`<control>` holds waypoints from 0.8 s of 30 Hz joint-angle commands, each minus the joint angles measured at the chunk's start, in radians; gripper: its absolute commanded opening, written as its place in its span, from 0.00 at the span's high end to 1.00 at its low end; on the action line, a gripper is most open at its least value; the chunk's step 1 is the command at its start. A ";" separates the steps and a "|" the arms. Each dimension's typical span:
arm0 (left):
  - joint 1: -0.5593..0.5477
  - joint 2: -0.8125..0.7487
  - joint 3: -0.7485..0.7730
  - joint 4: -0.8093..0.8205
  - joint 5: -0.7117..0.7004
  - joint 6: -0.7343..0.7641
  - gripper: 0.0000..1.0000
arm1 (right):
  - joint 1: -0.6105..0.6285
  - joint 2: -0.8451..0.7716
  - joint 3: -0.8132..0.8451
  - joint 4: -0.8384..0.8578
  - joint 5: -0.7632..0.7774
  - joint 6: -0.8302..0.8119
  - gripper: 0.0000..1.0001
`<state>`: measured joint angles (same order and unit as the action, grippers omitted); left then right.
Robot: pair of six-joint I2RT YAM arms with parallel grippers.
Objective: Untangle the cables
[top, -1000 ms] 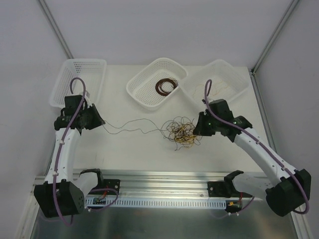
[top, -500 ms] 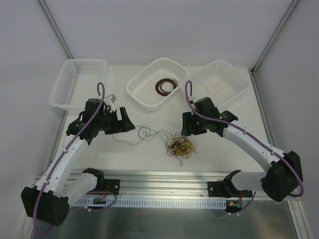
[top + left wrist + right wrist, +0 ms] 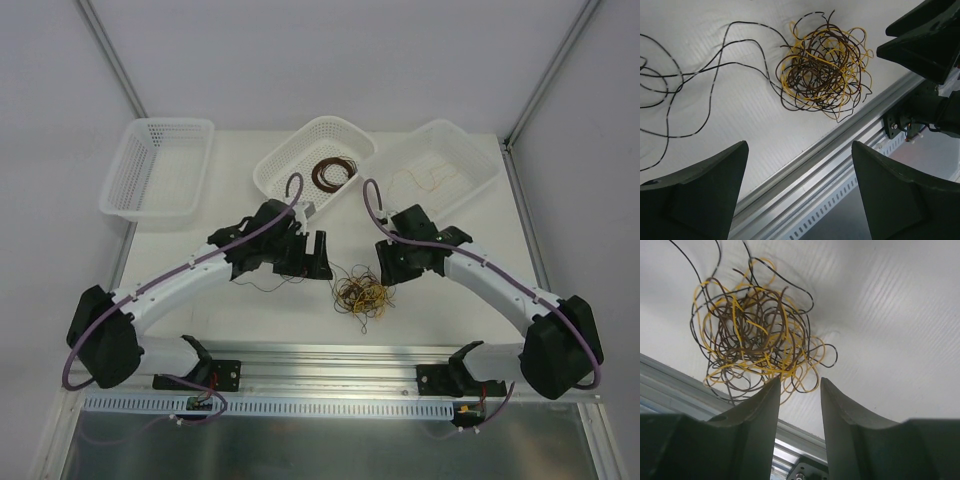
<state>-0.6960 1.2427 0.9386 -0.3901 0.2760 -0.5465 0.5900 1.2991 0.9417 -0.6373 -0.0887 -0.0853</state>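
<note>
currently middle basket point(image 3: 264, 180): brown coil point(image 3: 332, 172); right basket point(image 3: 494, 172): tan cable point(image 3: 425, 182); left gripper point(image 3: 797, 150), right gripper point(image 3: 799, 382) open

The cables point(image 3: 362, 291) lay on the desk point(image 3: 300, 315) between the left hand point(image 3: 318, 260) and right hand point(image 3: 386, 268), a basket point(image 3: 270, 186) behind them.

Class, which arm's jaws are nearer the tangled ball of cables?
Right. Jaws of the right arm sit just right of the tangle; the left arm hangs farther off, leftward.
</note>
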 commanded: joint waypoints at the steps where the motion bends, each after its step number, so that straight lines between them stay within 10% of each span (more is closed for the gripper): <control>1: -0.063 0.093 0.075 0.091 -0.040 -0.027 0.15 | -0.013 0.000 -0.046 0.043 -0.035 0.015 0.59; 14: -0.204 0.326 0.186 0.172 -0.008 0.014 0.17 | -0.033 -0.047 -0.193 0.140 -0.086 0.047 0.65; 24: -0.237 0.397 0.180 0.244 0.005 0.036 0.19 | -0.041 -0.084 -0.219 0.249 -0.079 0.061 0.88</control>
<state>-0.9173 1.6264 1.0935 -0.2035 0.2615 -0.5373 0.5556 1.2652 0.7238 -0.4438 -0.1581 -0.0341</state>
